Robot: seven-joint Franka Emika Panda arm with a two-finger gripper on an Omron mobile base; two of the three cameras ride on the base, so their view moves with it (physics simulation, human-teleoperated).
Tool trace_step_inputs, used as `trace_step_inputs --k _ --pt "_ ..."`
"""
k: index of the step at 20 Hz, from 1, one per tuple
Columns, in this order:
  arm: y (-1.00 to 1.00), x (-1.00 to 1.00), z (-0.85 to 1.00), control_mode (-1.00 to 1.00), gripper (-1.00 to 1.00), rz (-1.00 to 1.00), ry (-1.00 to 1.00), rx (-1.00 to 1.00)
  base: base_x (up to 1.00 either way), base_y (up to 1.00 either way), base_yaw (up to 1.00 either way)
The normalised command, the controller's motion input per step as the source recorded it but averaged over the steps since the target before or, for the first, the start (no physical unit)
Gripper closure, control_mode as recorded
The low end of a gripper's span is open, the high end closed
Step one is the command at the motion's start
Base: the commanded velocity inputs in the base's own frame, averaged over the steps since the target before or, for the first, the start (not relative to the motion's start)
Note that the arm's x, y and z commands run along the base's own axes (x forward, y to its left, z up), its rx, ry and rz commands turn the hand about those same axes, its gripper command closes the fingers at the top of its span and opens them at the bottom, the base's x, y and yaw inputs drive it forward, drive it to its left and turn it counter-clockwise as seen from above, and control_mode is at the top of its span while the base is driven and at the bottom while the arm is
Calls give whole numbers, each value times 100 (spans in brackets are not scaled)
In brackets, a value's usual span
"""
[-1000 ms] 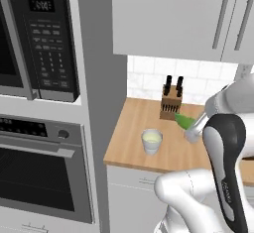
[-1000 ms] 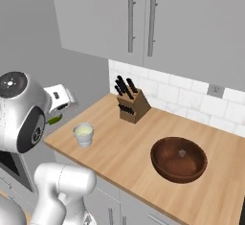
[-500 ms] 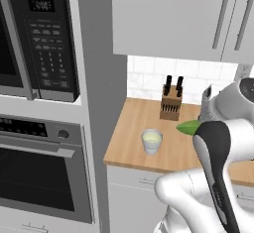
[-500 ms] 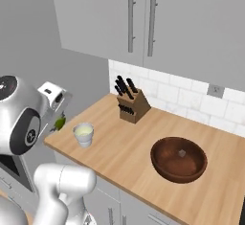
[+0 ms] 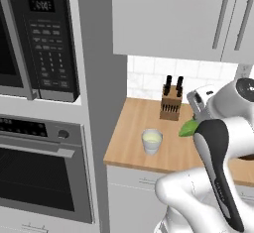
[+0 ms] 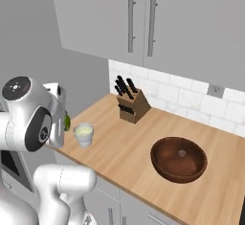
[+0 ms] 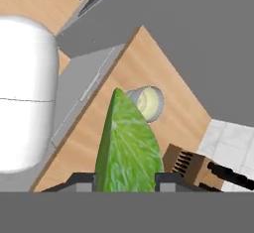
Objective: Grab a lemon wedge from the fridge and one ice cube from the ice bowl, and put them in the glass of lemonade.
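Hand view: tool clamped on lemon wedge, poised above counter near glass of lemonade.

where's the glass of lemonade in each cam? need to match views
Left base view: glass of lemonade stands near the counter's front edge, centre of frame, in front of the knife block.
Right base view: glass at left, on the counter's near left corner, beside the arm.
Hand view: glass at centre, just past the tip of the held lemon wedge.
Shared landmark: the knife block.
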Motion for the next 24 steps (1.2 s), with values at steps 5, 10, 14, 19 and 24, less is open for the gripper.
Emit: trace_step_inputs --k 5,10,14,19,24 --pt "-6 13 -13 -100 100 57 -10 -39 0 0 0" --pt "0 25 -22 -100 100 60 -18 -40 0 0 0" --pt "-1 17 -33 -100 100 66 -22 -42 0 0 0" --pt "0 18 -43 -100 100 67 -20 -45 0 0 0" --pt "0 15 -38 -100 100 62 -31 -38 0 0 0"
